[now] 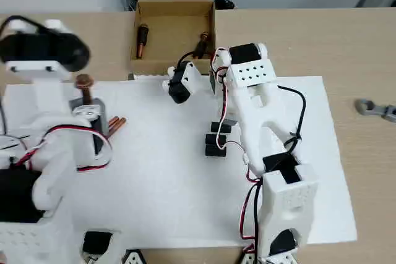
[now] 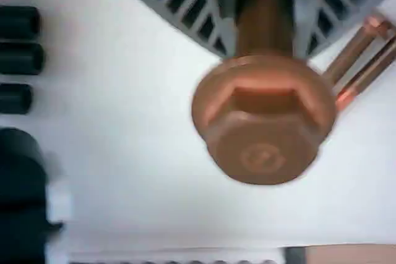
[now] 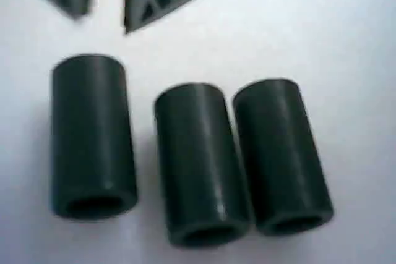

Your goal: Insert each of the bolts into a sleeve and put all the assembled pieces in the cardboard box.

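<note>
Holding one bolt (image 2: 263,122) in the left gripper (image 2: 263,1), fingers clamped on the shaft, head up, long axis upright, over the left edge of the white sheet (image 1: 161,190). Hovering with the right gripper (image 3: 102,13) just short of the sleeves (image 3: 198,165), fingers apart, touching none of them.

Lying flat near the middle of the sheet, side by side, two touching and one a little apart. Long axes running straight away from the right fingertips and, as far as the high view lets on, along the sheet's far edge. Much nearer the right arm, and well apart from the held bolt. Probably calls for closing across one sleeve's width, then bringing its open end to the bolt's shaft.

Counting:
- three sleeves
- one held bolt
- two, perhaps three, loose bolts (image 1: 116,123) near the sheet's left edge
- two assembled pieces (image 1: 142,40) already inside the cardboard box (image 1: 151,66) at the sheet's far edge
</note>
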Motion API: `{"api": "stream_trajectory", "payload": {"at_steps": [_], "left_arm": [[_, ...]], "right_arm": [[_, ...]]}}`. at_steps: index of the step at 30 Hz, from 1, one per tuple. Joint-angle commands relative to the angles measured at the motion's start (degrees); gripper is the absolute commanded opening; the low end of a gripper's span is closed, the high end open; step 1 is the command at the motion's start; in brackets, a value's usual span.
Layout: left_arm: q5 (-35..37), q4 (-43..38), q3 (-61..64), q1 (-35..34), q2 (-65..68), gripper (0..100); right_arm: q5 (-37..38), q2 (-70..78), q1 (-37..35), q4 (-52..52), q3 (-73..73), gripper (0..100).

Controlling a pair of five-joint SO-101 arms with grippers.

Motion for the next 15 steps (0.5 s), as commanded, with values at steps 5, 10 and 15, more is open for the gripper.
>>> {"api": "stream_trajectory", "payload": {"at_steps": [5,10,15], "left_arm": [[-2.20,0.70,0.04,-2.46,-1.05,1],[-2.29,0.70,0.04,-2.55,-1.14,1],[-2.29,0.70,3.21,-2.55,-1.14,1]], "right_arm": [[0.88,-0.66,-1.71,0.13,-0.18,11.6],[2.46,-0.22,-2.33,-0.13,1.76,11.3],[3.78,0.48,-2.77,-0.31,3.34,11.5]]}}
